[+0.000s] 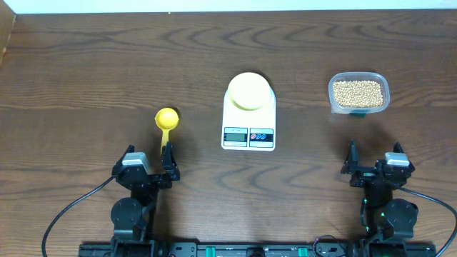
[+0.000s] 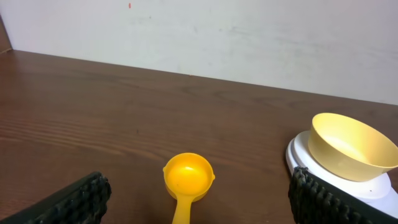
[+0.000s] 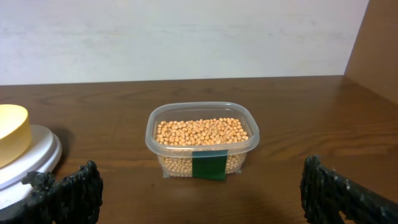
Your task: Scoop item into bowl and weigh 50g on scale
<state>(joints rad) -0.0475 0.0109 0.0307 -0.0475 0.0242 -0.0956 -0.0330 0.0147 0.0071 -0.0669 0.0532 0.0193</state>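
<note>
The pale-yellow bowl (image 1: 248, 91) (image 2: 352, 147) (image 3: 12, 133) is empty and sits on the white scale (image 1: 248, 114) (image 2: 298, 155) (image 3: 31, 155) at the table's middle. The tan beans (image 1: 358, 93) (image 3: 202, 132) fill a clear plastic tub (image 1: 358, 95) (image 3: 202, 144) with a green label, at the right. A yellow long-handled scoop (image 1: 166, 123) (image 2: 188, 178) lies empty left of the scale. My left gripper (image 1: 150, 165) (image 2: 199, 202) is open, with the scoop's handle below and just ahead of its fingers, not touching. My right gripper (image 1: 373, 165) (image 3: 202, 193) is open and empty, just short of the tub.
A pale wall stands behind the table's far edge (image 2: 205, 81). A wooden side panel (image 3: 379, 43) rises at the far right. Black cables (image 1: 71, 210) run beside the left arm's base at the front.
</note>
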